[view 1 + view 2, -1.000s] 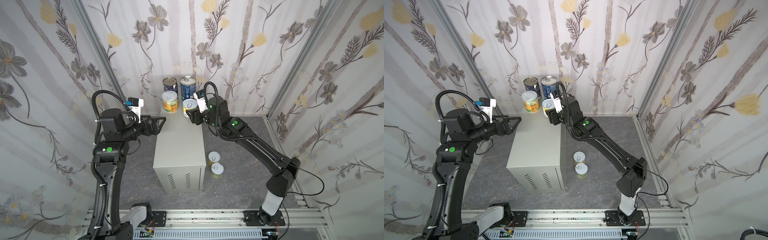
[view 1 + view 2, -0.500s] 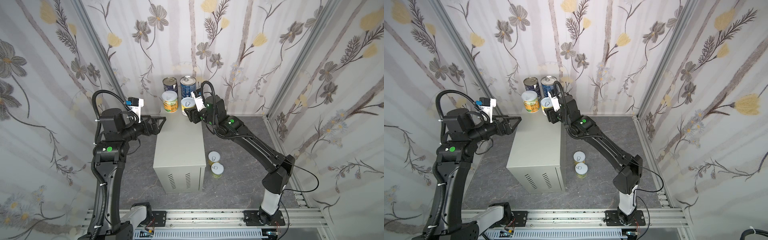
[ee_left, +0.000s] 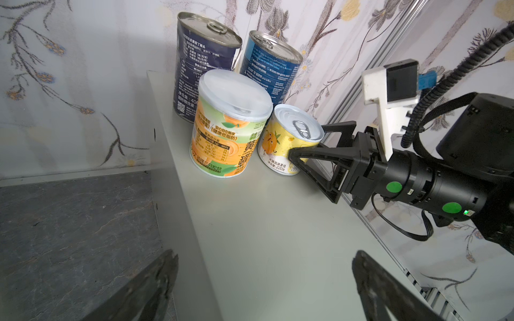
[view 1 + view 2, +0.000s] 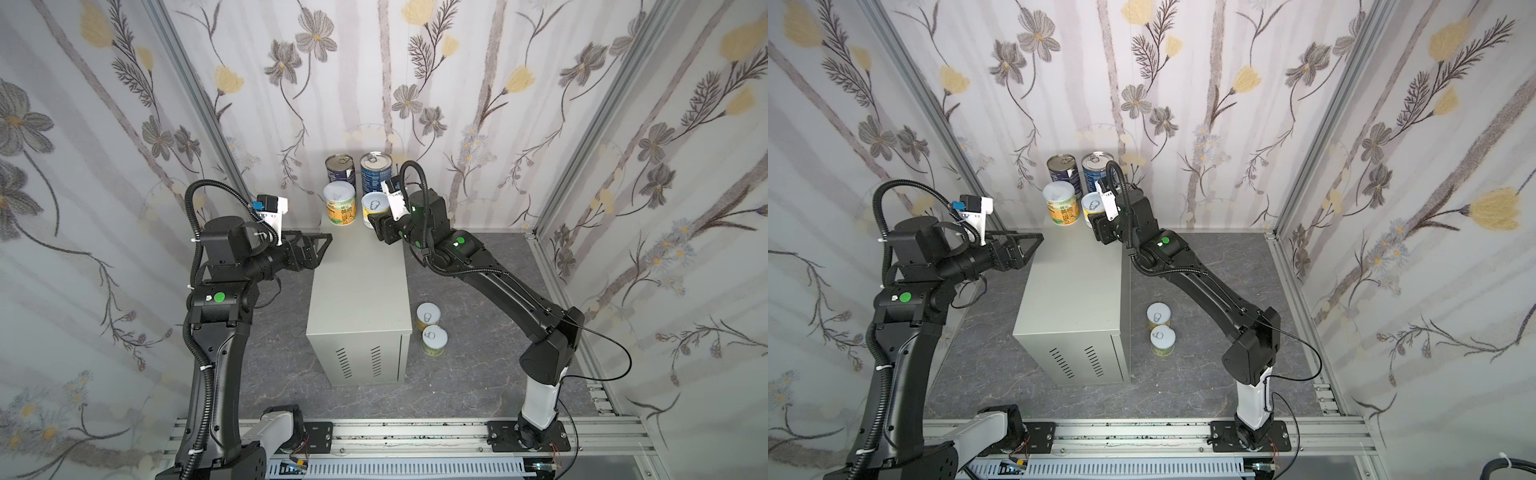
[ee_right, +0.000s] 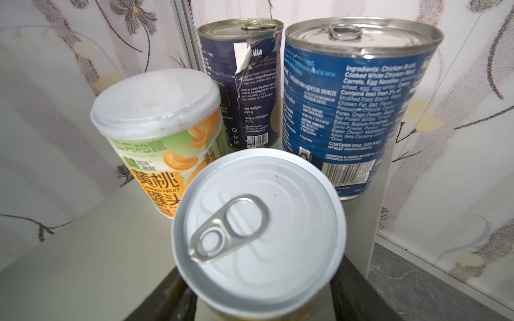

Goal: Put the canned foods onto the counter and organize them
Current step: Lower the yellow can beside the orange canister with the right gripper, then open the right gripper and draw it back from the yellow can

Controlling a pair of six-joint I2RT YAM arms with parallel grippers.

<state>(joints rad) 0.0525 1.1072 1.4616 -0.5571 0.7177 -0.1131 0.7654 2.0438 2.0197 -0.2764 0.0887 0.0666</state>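
In both top views the grey counter [image 4: 357, 286] stands mid-floor, four tins crowded at its far edge against the back wall: a navy tin [image 4: 340, 168] and a blue tin [image 4: 376, 168] at the rear, a peach can [image 4: 340, 204] and a yellow can [image 4: 372, 207] just in front. The right gripper [image 4: 376, 226] is clamped on the yellow can by the far right edge. The left gripper [image 4: 325, 248], jaws spread wide and empty, hangs at the far left edge. The near stretch of the top lies bare. On the dark floor [image 4: 478, 374], just right of the counter, stand the far floor can [image 4: 428, 316] and the near floor can [image 4: 434, 340]. The left wrist view shows the yellow can [image 3: 289, 139] upright on the top, just beside the peach can [image 3: 228, 125], with black fingers [image 3: 328, 151] on either side of it. The right wrist view looks down on the yellow can [image 5: 258, 222] between the jaws, with the blue tin [image 5: 353, 97] close behind.
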